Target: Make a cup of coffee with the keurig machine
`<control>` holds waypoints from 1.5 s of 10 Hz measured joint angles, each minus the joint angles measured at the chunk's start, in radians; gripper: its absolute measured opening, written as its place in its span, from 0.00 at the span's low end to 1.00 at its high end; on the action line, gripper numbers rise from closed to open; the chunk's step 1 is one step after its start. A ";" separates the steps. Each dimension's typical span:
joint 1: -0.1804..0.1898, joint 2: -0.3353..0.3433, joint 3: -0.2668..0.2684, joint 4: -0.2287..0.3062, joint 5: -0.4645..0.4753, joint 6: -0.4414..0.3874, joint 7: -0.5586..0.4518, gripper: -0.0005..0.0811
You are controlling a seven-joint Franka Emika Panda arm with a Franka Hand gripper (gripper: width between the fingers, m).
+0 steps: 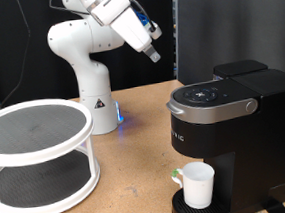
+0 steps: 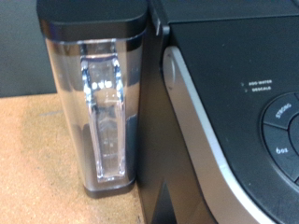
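A white arm [image 1: 82, 46] of glossy, rounded segments is seen in the exterior view, set on a thick base marked with a small triangular sign. A blue light is shown low beside the base. The gripper [image 1: 154, 55] is white too, with blue detail behind its fingers.

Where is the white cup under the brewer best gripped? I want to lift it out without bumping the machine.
Grip the cup by its open rim or upper wall, coming from the exterior view's bottom. It stands upright on the drip tray with the keurig machine overhanging it and rising behind; its handle looks to be on the exterior view's left.
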 joint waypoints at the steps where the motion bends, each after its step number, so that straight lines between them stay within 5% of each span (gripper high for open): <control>1: 0.000 0.000 0.001 0.000 0.000 0.001 0.000 0.99; 4: -0.002 0.006 0.078 0.058 -0.257 -0.014 0.010 0.99; 7: 0.000 0.069 0.139 0.189 -0.322 -0.158 0.113 0.99; 8: -0.001 0.143 0.142 0.262 -0.340 -0.231 0.130 0.99; 12: 0.001 0.136 0.170 0.229 -0.327 -0.104 0.192 0.99; 15: 0.001 0.197 0.239 0.294 -0.331 -0.039 0.368 0.99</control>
